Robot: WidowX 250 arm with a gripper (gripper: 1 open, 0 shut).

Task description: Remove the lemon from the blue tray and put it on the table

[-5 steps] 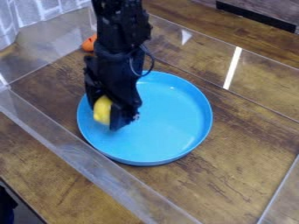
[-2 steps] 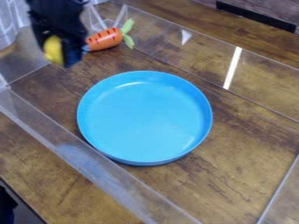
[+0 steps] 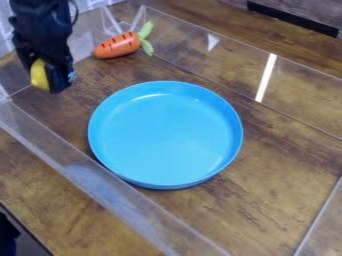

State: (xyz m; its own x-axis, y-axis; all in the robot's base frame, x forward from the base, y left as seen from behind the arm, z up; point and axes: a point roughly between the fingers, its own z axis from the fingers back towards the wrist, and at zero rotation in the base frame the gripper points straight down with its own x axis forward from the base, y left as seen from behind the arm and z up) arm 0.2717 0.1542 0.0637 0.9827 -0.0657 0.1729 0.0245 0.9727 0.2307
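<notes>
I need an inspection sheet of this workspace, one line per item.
Surface: brown wood table, glossy, with light reflections.
Job's things: lemon held in the gripper at far left, outside the tray; blue tray holds nothing.
Clutter: carrot lying on the table behind the tray.
Grippers: gripper closed on the lemon, pointing down.
Cables: black cable looping beside the gripper.
Surroundings: clear plastic walls along the table edges.
</notes>
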